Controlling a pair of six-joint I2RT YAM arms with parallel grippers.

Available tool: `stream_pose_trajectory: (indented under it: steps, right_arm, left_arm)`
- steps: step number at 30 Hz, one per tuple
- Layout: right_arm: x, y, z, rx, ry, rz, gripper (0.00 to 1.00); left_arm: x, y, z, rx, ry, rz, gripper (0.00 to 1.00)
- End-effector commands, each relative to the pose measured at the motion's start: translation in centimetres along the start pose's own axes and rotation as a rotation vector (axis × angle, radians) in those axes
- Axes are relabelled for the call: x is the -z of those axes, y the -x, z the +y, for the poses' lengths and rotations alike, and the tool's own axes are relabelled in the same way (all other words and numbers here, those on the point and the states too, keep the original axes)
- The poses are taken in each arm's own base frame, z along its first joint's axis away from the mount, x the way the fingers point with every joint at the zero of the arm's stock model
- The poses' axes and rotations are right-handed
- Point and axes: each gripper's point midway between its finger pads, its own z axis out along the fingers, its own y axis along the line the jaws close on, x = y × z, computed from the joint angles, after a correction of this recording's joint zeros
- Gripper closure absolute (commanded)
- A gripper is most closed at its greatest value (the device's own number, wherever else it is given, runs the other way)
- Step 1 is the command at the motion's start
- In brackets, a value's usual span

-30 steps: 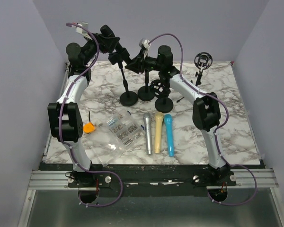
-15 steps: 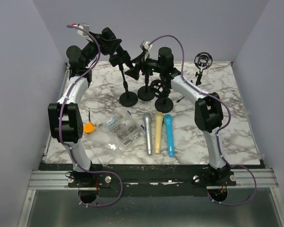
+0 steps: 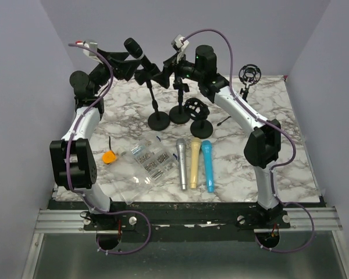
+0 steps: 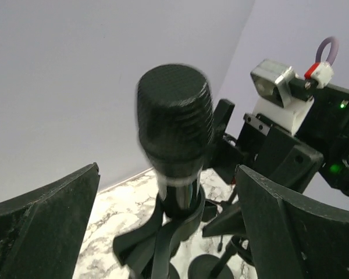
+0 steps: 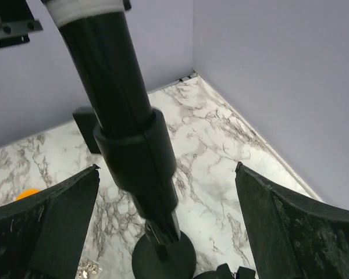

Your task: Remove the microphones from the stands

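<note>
A black microphone (image 3: 134, 49) sits tilted in the clip (image 3: 147, 71) of a black stand (image 3: 158, 121) at the back of the marble table. My left gripper (image 3: 125, 64) is open on its left. In the left wrist view the microphone's mesh head (image 4: 174, 116) rises between the wide-apart fingers (image 4: 43, 226) without touching them, above the clip (image 4: 177, 224). My right gripper (image 3: 165, 70) is open on the right side. Its view shows the microphone's body (image 5: 107, 75) and the clip (image 5: 142, 165) between its spread fingers (image 5: 294, 232), with the stand's base (image 5: 163, 256) below.
Silver (image 3: 181, 164), yellow (image 3: 194, 163) and blue (image 3: 207, 165) microphones lie side by side near the front. A clear bag of small parts (image 3: 144, 164) and an orange piece (image 3: 109, 157) lie to the left. More stands (image 3: 179, 114) and shock mounts (image 3: 196, 110) (image 3: 249, 74) stand at the back.
Both grippers have opened wide. The left arm has drawn back to the left and toward the front; the right gripper has let go near the clip. The microphone stays in the stand.
</note>
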Motion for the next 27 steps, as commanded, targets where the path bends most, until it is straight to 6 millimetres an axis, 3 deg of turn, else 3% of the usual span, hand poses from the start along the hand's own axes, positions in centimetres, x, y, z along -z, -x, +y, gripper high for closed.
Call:
stream_pose_trajectory:
  steps: [1, 5, 9, 14, 21, 23, 27]
  right_arm:
    - [0.3, 4.5, 1.6, 0.052, -0.053, -0.021, 0.0]
    - [-0.2, 6.2, 2.6, 0.081, -0.06, -0.048, 0.0]
    - [-1.4, 7.4, 2.8, 0.126, -0.114, -0.068, 0.0]
    - [-3.0, 7.6, 2.3, 0.166, -0.176, -0.08, 0.01]
    - [-4.1, 7.4, 2.2, 0.194, -0.188, -0.11, 0.09]
    - [-4.3, 7.6, 2.1, 0.194, -0.191, -0.12, 0.15]
    - [-4.7, 7.6, 2.7, 0.204, -0.158, -0.136, 0.35]
  left_arm:
    - [3.3, 0.9, -2.1, 0.004, -0.029, -0.038, 0.01]
    - [4.3, -0.1, -2.1, 0.012, -0.015, -0.02, 0.02]
    - [4.9, 0.2, -1.8, 0.02, 0.03, -0.052, 0.02]
    - [5.6, -0.8, -2.0, -0.007, 0.033, -0.053, 0.02]
    - [6.3, -3.4, -2.1, -0.099, -0.043, 0.009, 0.02]
    - [6.2, -4.2, -1.9, -0.094, -0.068, 0.034, 0.03]
    - [5.8, -5.7, -1.3, -0.098, -0.117, 0.078, 0.07]
